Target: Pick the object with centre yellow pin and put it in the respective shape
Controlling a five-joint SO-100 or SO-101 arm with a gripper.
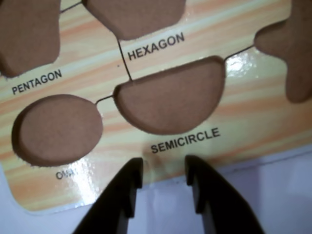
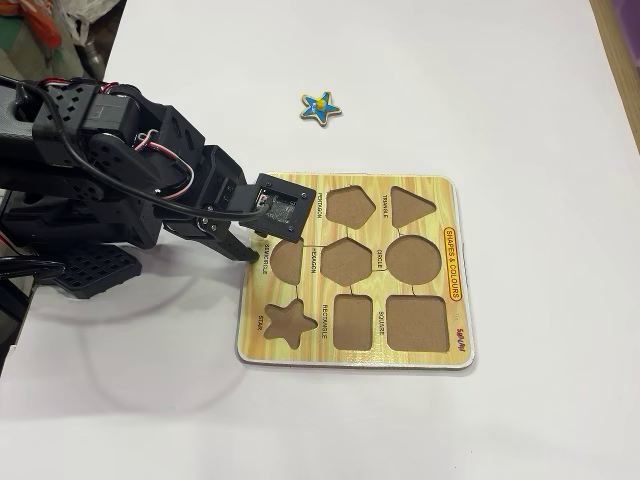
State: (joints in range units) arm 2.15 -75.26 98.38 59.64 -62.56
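Star (image 2: 321, 107) lies flat, knob up, beyond the board (image 2: 455, 195); gripper (image 1: 164, 171) parted, empty.

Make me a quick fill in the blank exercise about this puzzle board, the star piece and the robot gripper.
1. The small blue wooden star piece with the yellow knob lies on the white table, off the yellow wood-grain puzzle board, beyond the edge nearest the cut-out labelled ____.
2. In the wrist view, the gripper hangs open just below the word ____.
3. The brown star-shaped cut-out holds ____ piece.

Missing words: pentagon; semicircle; no
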